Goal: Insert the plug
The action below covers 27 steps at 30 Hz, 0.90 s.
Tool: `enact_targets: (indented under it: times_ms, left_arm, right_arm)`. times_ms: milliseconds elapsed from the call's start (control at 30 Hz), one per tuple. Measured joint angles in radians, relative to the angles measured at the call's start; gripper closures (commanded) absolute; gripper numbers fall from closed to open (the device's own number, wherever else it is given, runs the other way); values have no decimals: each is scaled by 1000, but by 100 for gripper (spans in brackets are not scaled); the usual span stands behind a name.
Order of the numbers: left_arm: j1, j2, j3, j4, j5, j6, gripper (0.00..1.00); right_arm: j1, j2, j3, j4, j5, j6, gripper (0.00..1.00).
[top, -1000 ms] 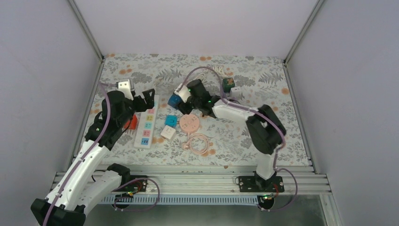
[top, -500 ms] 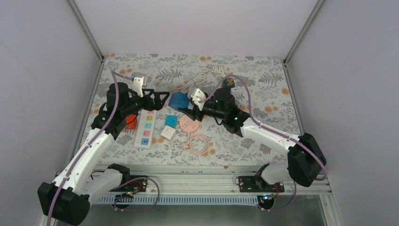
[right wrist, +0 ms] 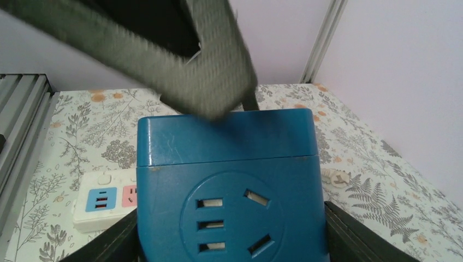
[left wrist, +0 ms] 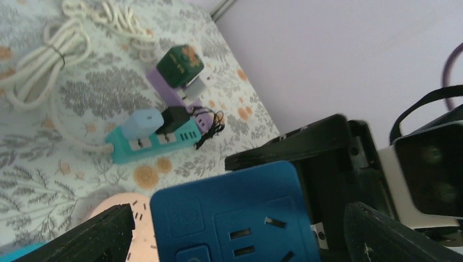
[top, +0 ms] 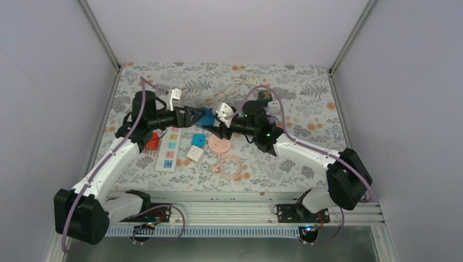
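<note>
Floral-printed surface [top: 306,103] lies below, and the blue cube-shaped plastic socket adapter [top: 206,116] hangs in mid-air above it, pinched at its sides by the right jaws. On the other side the left jaws are spread wide, flanking the cube without touching it. For a clean handover, centre the left jaws on two free faces and close squarely. Let the right jaws go only once that grip looks firm.
</note>
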Motion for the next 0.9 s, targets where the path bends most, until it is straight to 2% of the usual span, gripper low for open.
enact_targets:
  times_ms: [100, 333, 467, 533, 633, 767, 900]
  left_arm:
    - [0, 49, 0, -19, 21, -1, 9]
    - [-1, 135, 20, -75, 63, -4, 37]
    - [0, 153, 26, -76, 74, -26, 43]
    - [0, 161, 32, -80, 73, -24, 48]
    - [0, 163, 39, -88, 72, -21, 50]
    - [0, 166, 67, -135, 15, 23, 50]
    - [0, 171, 138, -224, -134, 134, 50]
  right_arm:
    - [7, 47, 45, -21, 14, -9, 51]
    - [13, 87, 74, -43, 53, -17, 51]
    - [14, 97, 75, -45, 65, -27, 50]
    - [13, 100, 76, -44, 66, -25, 44]
    - [14, 100, 77, -44, 71, -18, 16]
    - [14, 100, 80, -50, 90, 21, 10]
    - [14, 87, 75, -56, 137, 98, 4]
